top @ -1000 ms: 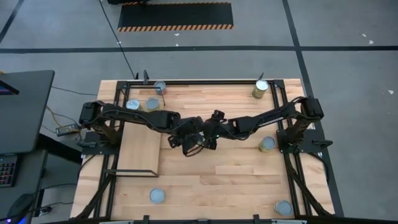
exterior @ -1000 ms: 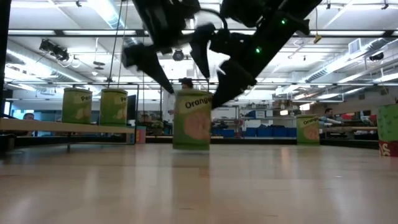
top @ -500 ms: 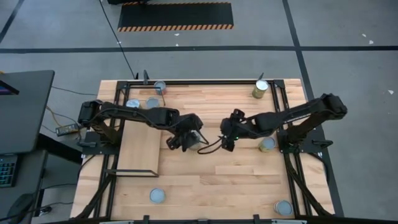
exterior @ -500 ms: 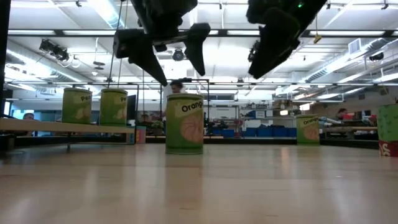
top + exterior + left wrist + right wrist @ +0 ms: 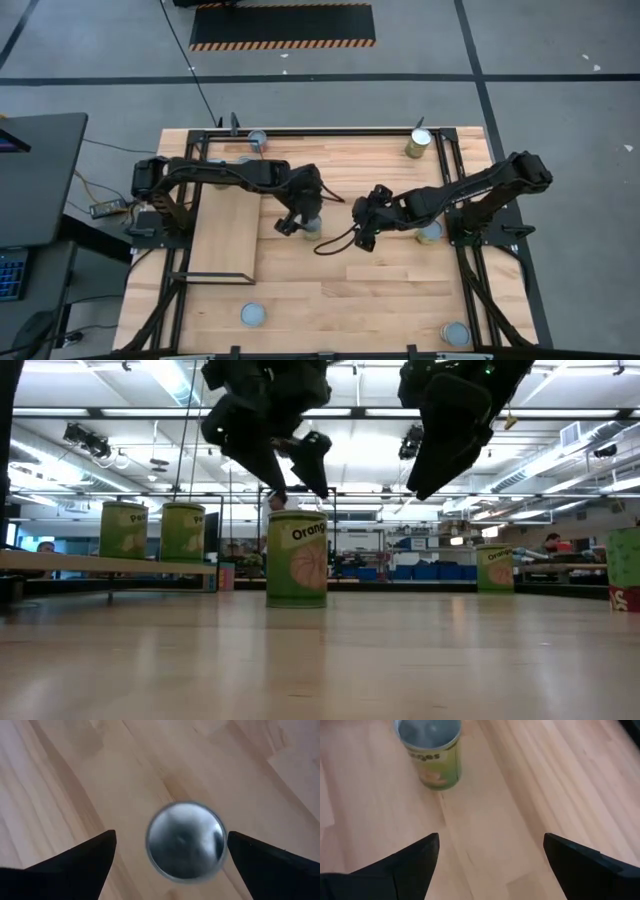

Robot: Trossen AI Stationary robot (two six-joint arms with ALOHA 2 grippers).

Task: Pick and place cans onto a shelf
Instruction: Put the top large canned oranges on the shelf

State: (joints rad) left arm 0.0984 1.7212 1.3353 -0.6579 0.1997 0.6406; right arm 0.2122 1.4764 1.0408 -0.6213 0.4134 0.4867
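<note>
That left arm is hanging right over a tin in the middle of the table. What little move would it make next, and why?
Probably a straight drop. The left hand is open, and its wrist view shows the can centred between the two fingers, standing upright on the table below them. Lowering until the fingers flank its sides would allow a grip. The right hand waits open nearby.

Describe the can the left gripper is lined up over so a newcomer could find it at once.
Start at the pale shelf on the table's left side, then look just past its right edge toward the table's middle. A can stands upright there, directly below the open left gripper. Unlike the other cans near the table's edges, it stands mid-table, and its green label reads "Orange".
</note>
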